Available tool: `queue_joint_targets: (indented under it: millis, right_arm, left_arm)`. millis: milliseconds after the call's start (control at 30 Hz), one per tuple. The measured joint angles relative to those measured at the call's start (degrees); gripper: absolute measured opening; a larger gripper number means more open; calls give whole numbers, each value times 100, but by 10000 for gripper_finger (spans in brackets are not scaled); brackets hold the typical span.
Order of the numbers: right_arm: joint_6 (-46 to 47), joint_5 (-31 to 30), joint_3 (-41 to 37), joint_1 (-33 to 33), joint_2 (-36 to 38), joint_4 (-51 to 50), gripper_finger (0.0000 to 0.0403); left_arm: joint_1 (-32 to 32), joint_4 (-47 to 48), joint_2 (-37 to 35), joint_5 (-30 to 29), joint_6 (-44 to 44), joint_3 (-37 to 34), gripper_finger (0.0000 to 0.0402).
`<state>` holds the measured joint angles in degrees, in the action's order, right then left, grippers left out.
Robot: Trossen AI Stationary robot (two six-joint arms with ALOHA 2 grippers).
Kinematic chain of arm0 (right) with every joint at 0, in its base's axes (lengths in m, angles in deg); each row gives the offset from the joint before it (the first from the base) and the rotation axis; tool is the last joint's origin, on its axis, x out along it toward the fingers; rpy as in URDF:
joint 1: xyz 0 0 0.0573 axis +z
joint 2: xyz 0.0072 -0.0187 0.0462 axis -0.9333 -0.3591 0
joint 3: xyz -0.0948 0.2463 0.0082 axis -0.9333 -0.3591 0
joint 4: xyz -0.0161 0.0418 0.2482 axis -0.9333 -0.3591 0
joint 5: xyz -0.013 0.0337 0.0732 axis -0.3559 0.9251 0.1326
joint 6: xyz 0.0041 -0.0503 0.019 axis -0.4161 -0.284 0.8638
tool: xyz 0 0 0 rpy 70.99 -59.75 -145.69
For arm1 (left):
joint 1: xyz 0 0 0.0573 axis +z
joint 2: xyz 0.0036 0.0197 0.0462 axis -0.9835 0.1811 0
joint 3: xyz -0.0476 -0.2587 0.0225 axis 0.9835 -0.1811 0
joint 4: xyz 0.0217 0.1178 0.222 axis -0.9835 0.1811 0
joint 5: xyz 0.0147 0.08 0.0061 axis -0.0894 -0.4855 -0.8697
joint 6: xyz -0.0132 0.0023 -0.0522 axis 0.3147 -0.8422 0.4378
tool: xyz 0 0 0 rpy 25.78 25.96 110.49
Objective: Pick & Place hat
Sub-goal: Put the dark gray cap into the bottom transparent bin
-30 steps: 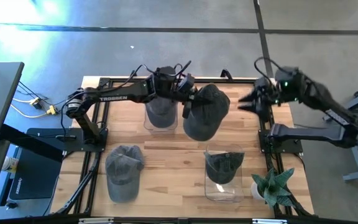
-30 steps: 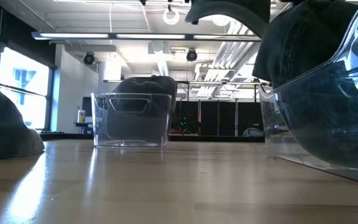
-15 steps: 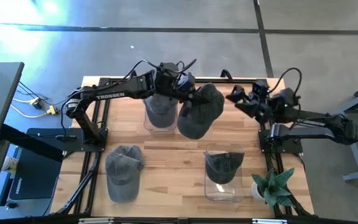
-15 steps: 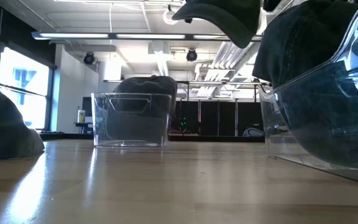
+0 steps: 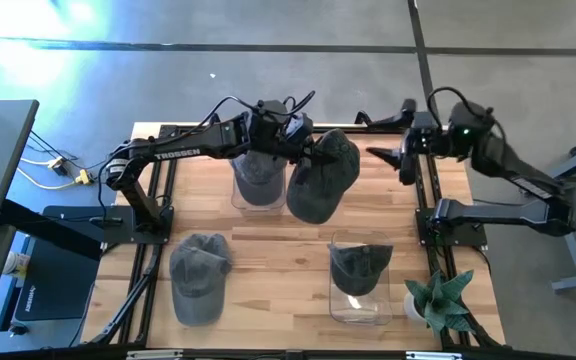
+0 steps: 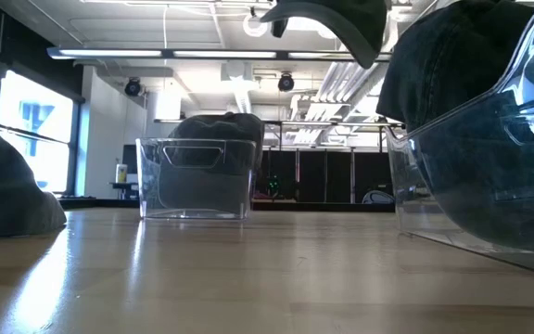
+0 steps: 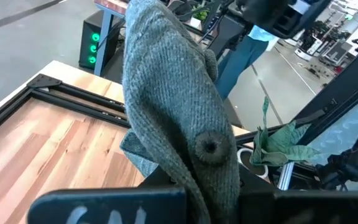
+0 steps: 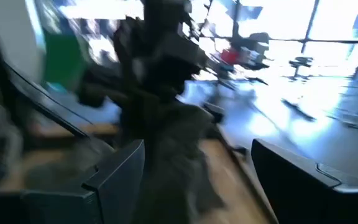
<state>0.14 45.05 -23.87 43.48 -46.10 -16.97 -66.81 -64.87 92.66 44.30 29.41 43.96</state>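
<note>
Grey knitted cap [image 5: 320,178] pinched in left hand [image 5: 303,152], hanging above wooden worktop [image 5: 278,250]; right hand [image 5: 386,155], spread, just beside its crown, facing it.

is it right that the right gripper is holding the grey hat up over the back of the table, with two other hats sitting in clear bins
Not quite: the left gripper holds the grey hat, as the high view shows. The right gripper is open beside it. Two other hats do sit in clear bins.

Our left gripper [image 5: 306,157] reaches toward three o'clock, clamped shut; our right gripper [image 5: 383,154] points toward nine o'clock, fingers spread.
</note>
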Motion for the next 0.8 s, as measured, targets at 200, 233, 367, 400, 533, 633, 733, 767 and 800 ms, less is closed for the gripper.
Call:
queue_joint_targets:
  millis: [200,233,367,400,533,633,733,767,800]
  right_arm:
    - [-869,109,222,19,-165,-1032,291]
    - [-904,172,118,62,-199,-993,291]
    - [-947,-83,-303,320,-348,-551,291]
    - [-950,-72,-402,399,-371,-345,291]
    - [-906,-332,-738,783,-530,301,279]
    - [-751,-640,-816,957,-603,472,234]
    - [-420,-622,-767,989,-613,545,153]
    - [-278,-595,-767,988,-616,517,119]
    - [-147,-563,-767,988,-615,464,83]
  left_arm:
    - [0,-2,0,-28,160,0,5]
    - [0,-2,0,-77,168,0,5]
    - [0,-48,0,-240,170,0,5]
    - [0,-66,0,-267,170,0,5]
    - [0,-91,0,-361,170,0,5]
    - [0,-80,0,-361,172,0,5]
    - [0,-114,0,-355,170,0,5]
    - [0,-127,0,-334,167,0,5]
    - [0,-179,0,-289,138,0,5]
